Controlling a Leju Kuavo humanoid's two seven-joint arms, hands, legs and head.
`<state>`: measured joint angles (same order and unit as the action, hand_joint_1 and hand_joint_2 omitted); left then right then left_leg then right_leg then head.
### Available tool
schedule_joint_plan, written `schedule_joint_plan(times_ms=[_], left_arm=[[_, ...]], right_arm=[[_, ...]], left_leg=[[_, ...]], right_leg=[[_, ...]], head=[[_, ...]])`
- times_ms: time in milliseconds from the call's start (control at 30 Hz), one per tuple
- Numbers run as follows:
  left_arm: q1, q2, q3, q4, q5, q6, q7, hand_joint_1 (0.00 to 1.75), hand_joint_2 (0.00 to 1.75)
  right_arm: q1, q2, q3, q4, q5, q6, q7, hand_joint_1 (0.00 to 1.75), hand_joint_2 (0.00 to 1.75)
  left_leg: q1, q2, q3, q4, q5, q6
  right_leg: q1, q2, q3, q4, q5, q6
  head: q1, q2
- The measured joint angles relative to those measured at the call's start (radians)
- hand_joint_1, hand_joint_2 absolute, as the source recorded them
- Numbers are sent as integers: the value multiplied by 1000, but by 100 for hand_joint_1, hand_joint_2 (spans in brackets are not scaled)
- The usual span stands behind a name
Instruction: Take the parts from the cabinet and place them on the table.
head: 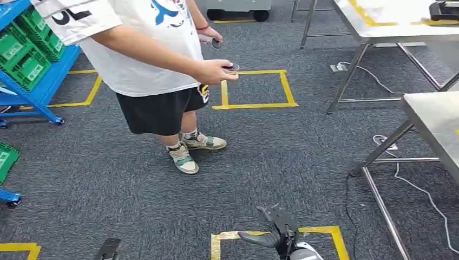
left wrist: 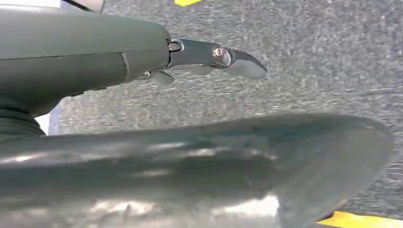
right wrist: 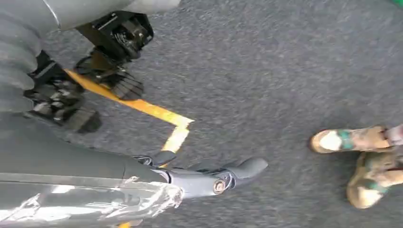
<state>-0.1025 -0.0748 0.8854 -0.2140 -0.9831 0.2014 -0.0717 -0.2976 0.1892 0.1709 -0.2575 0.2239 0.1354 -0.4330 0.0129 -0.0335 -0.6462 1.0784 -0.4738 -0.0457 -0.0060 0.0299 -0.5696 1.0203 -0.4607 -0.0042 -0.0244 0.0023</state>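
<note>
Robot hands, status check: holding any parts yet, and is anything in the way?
Left robot hand and right robot hand open, holding nothing. Green bins on blue cabinet untouched. Person standing ahead on the carpet.

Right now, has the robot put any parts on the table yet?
Not that I can see. The steel table on the right shows a bare top. Both hands hold nothing: the right hand hangs low over the grey carpet, and the left hand hangs over carpet too. The blue rack with green bins stands off to the left, behind a person. So all the fetching seems left.
</note>
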Motion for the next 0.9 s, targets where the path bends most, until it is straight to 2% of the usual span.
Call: schedule_joint_plan(times_ms=[67,100,133,167,200,233,267,300,400,433,467,500,567,600,633,667,733,767,800,900], left_arm=[[-7,0,0,0,0,0,0,0,0],[-7,0,0,0,0,0,0,0,0],[-6,0,0,0,0,0,0,0,0],[-6,0,0,0,0,0,0,0,0],[-6,0,0,0,0,-1,0,0,0],[-8,0,0,0,0,-2,0,0,0],[-10,1,0,0,-1,-3,0,0,0],[-15,1,0,0,-1,-4,0,0,0],[-14,2,0,0,-2,-13,0,0,0],[-14,3,0,0,-3,-16,0,0,0],[-13,2,0,0,-3,-17,0,0,0],[-16,3,0,0,-3,-17,0,0,0],[-21,5,0,0,-4,-17,0,0,0],[-20,5,0,0,-5,-17,0,0,0],[-19,5,0,0,-4,-17,0,0,0],[-18,5,0,0,-5,-18,0,0,0],[-19,4,0,0,-5,-18,0,0,0],[-19,4,0,0,-5,-18,1,0,0],[-21,6,0,0,-5,-18,0,0,0],[-15,8,2,0,0,-27,0,0,0]], right_arm=[[2,0,0,0,3,1,0,0,175],[2,0,0,0,5,2,0,0,175],[2,0,0,0,7,3,0,0,175],[0,0,0,0,8,6,0,0,175],[-2,0,0,0,8,6,0,0,175],[-4,0,0,0,9,6,0,0,175],[-6,0,0,0,9,7,0,0,175],[-8,0,0,0,8,7,0,0,175],[-10,2,0,0,8,10,2,0,175],[-12,3,0,0,8,11,2,0,175],[-13,3,0,0,8,13,2,0,175],[-14,2,0,0,8,14,2,0,175],[-11,2,0,0,8,15,2,0,175],[-9,2,0,0,8,15,2,0,175],[-8,2,0,0,8,16,2,0,175],[-8,2,0,0,8,16,2,0,175],[-9,2,0,0,7,16,2,0,175],[-10,2,0,0,7,16,0,0,175],[-12,2,0,0,7,17,-1,0,175],[-13,6,0,0,8,24,0,0,175]], left_leg=[[0,11,-79,162,-71,-2],[0,14,-104,213,-84,-2],[0,16,-107,218,-74,-2],[0,17,-87,180,-42,0],[0,23,-47,106,-2,2],[0,39,3,16,37,4],[-4,84,46,-52,55,8],[-8,88,60,-93,48,7],[-12,61,49,-85,50,22],[-6,54,53,-91,55,31],[-3,47,54,-92,56,34],[-2,41,53,-92,56,40],[-3,22,53,-92,57,44],[-4,13,53,-91,56,45],[-4,3,53,-91,56,45],[-4,-6,54,-91,56,45],[-2,-30,57,-90,56,42],[-1,-38,58,-90,55,37],[-6,-45,53,-84,54,29],[5,-63,45,-95,67,8]], right_leg=[[5,-26,-1,0,-2,-4],[6,-37,-1,0,-2,-5],[6,-47,-1,0,-2,-5],[7,-57,-1,0,-3,-5],[7,-66,1,0,-4,-4],[7,-76,3,0,-5,-2],[9,-82,5,0,-7,2],[19,-89,0,11,-14,11],[15,-113,7,-1,-11,25],[13,-113,6,2,-17,32],[11,-81,-5,21,-33,39],[10,-54,-26,73,-65,42],[8,-35,-109,247,-138,46],[8,-34,-143,310,-157,47],[8,-34,-156,325,-150,46],[7,-33,-145,292,-119,45],[4,-22,-66,124,-26,41],[-2,9,-22,37,6,43],[-4,33,-9,7,-11,41],[6,18,-10,13,-3,20]], head=[[1,0],[1,0],[1,0],[0,0],[1,0],[0,0],[0,0],[-1,0],[5,0],[3,0],[8,0],[11,0],[14,0],[13,0],[13,0],[13,0],[14,0],[14,0],[13,0],[12,0]])
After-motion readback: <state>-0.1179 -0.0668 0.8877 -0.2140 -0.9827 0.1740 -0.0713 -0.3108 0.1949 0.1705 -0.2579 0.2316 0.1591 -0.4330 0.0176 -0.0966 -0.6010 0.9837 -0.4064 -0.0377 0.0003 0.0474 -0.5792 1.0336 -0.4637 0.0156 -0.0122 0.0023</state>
